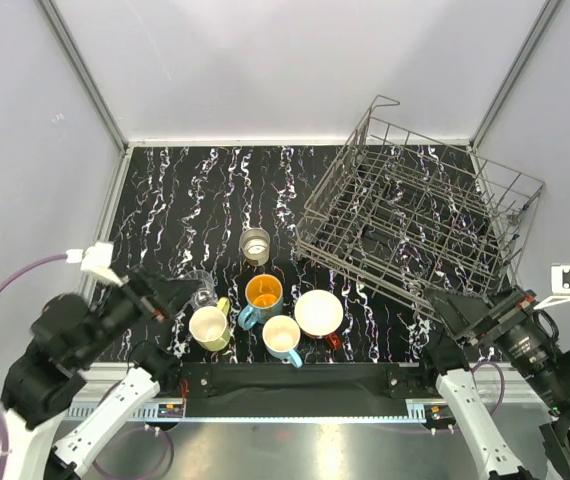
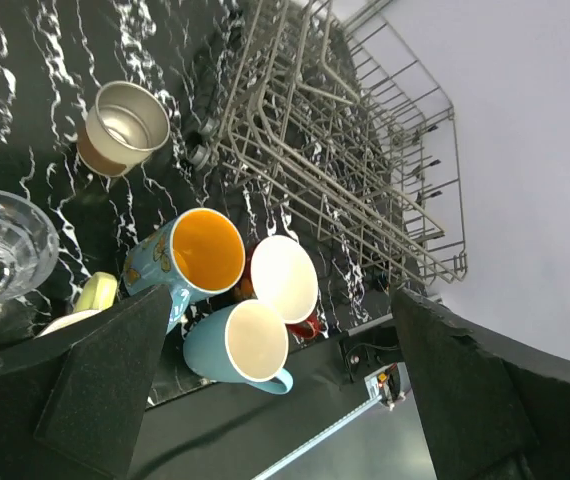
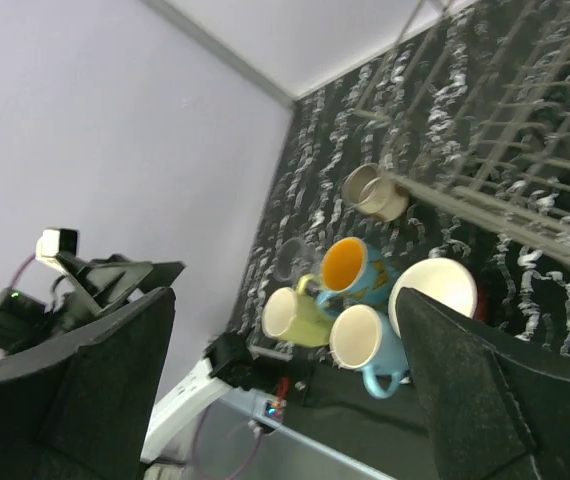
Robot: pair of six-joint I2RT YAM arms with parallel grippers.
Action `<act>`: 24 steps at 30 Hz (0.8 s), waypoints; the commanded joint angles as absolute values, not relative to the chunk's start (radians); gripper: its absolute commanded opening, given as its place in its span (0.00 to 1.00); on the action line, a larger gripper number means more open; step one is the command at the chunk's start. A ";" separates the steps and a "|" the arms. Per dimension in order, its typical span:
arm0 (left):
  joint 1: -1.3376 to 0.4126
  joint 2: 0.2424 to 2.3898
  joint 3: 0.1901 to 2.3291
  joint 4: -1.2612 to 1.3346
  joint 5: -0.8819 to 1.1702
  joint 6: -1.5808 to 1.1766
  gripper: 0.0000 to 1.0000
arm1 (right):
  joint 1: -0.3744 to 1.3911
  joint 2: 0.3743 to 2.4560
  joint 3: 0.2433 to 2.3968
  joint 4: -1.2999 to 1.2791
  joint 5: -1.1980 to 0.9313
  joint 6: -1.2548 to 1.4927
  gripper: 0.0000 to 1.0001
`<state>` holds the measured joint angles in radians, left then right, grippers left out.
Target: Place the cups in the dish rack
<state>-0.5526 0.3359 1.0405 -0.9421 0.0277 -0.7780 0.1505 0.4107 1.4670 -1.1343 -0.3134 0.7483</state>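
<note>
**Q:** Fig. 1. Where do the task's things stand?

**A:** 6 vessels stand mouth-up on the tabletop [image 1: 175, 200], close to the arm bases. The lime mug [image 1: 210, 328], teal mug [image 1: 263, 293], blue mug [image 1: 282, 337] and red mug [image 1: 319, 313] are packed close together. The tumbler [image 1: 203, 296] is just beside the lime mug. The steel cup [image 1: 255, 243] stands apart behind the cluster. The rack [image 1: 417, 200] sits at the far right and holds nothing.

**Q:** And the end effectors?

**A:** The left end effector [image 2: 280, 300] and the right end effector [image 3: 285, 292] are both released, with jaws spread wide and grasping nothing. Neither touches a vessel.

**Q:** How is the 1st pick best done?

**A:** As a judgement, start at the edge of the group and not its middle. The red mug is nearest the right arm and the rack, and the steel cup has free space all round. Put 1 finger inside the rim and 1 outside, then lift straight up before swinging across, so the neighbours are not knocked. The clear tumbler is hard to see and should be approached slowly.

**Q:** Is there any writing?

**A:** None can be read. The teal mug has a printed pattern, but no brand or label can be made out.
</note>
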 commanded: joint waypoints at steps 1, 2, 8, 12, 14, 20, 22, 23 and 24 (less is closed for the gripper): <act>-0.555 0.229 1.105 -0.945 -0.038 -0.742 0.99 | 0.152 0.368 1.430 -1.077 -0.437 0.824 1.00; -0.555 0.206 1.098 -0.919 -0.057 -0.744 0.99 | 0.153 0.329 1.395 -0.984 -0.477 0.875 1.00; -0.555 0.294 1.140 -1.038 -0.083 -0.744 0.99 | 0.152 0.398 1.160 -0.901 -0.762 0.867 1.00; -0.555 0.499 1.187 -1.135 -0.074 -0.700 0.99 | 0.152 0.541 1.241 -1.201 -0.643 0.623 0.99; -0.555 0.557 1.178 -1.141 -0.063 -0.678 0.99 | 0.152 0.590 1.272 -1.294 -0.545 0.551 1.00; -0.555 0.755 1.124 -1.083 -0.028 -0.649 0.92 | 0.152 0.658 1.289 -1.313 -0.416 0.535 1.00; -0.555 0.788 1.118 -1.057 -0.018 -0.637 0.89 | 0.152 0.661 1.270 -1.293 -0.381 0.537 1.00; -0.557 0.796 1.120 -1.057 -0.021 -0.631 0.88 | 0.152 0.664 1.263 -1.287 -0.346 0.538 1.00; -0.557 0.802 1.118 -1.048 -0.026 -0.624 0.87 | 0.152 0.678 1.255 -1.287 -0.333 0.537 1.00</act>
<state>-0.5529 0.7967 1.1130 -1.1023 -0.0444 -0.6697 0.1505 0.6521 1.2507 -1.2861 -0.4370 0.5716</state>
